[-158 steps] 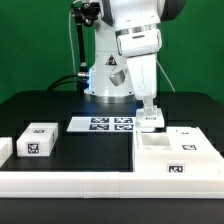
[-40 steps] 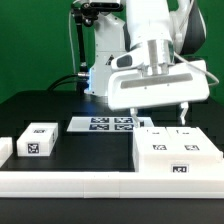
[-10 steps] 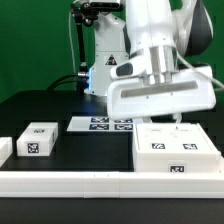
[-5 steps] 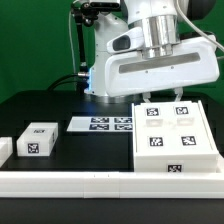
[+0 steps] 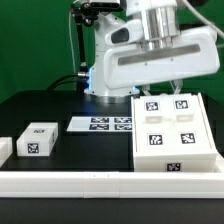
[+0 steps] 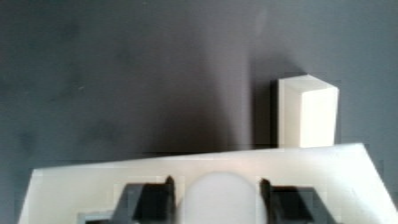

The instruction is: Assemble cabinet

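A black table filled the scene. Over its far side stood the white robot arm, whose broad wrist hid much of what lay behind it.

The cabinet was the biggest loose thing. It sat on the exterior view's right, just behind a long low white rail that ran along the table's near edge. It was tipped up: its wide face leaned toward the camera and showed four square panels, each with a black-and-white tag. One more tag was on its narrow front side. Its far edge was raised under the arm, and its near edge was down by the rail.

The marker board lay flat near the middle of the table, right beside the cabinet. A white block with one tag on top sat toward the exterior view's left. A smaller white piece lay beyond it, cut off by the frame.

In the wrist view a narrow white bar stood upright against the dark table, just past the cabinet's edge. Whether it touched the cabinet could not be told.

The gripper pointed straight down, its jaws closed on the cabinet's raised far edge. In the wrist view its dark fingers flanked a rounded white part there.
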Available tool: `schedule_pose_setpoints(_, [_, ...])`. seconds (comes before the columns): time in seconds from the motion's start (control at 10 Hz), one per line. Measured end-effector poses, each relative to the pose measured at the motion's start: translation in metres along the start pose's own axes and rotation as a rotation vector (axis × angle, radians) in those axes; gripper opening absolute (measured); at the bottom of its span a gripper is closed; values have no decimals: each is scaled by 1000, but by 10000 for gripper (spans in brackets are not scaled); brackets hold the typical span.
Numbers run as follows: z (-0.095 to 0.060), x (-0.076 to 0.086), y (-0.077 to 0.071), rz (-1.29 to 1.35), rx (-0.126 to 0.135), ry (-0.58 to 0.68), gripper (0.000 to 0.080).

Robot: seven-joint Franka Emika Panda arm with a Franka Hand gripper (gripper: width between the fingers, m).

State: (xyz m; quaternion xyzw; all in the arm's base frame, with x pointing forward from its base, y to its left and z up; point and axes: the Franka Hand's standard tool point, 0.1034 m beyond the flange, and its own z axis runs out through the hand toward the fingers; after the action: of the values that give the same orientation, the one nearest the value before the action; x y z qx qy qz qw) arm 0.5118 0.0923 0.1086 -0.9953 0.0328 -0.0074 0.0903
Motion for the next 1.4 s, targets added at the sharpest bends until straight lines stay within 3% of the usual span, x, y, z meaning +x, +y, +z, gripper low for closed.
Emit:
schedule_pose_setpoints(0.1, [-14,8,-2,3,3,-40,219])
schedule_pose_setpoints(0.2, [-18,14,0,12,9,-46,219])
schedule_pose_setpoints(0.6, [-15,10,0,7,4,-59,219])
schedule_pose_setpoints(0.7, [-23,14,0,-4,-1,-108,219])
schedule_pose_setpoints(1.0, [-31,44,-2,-16,3,-109,219])
schedule_pose_setpoints(1.4, [-33,69,-5,27,19,-88,219])
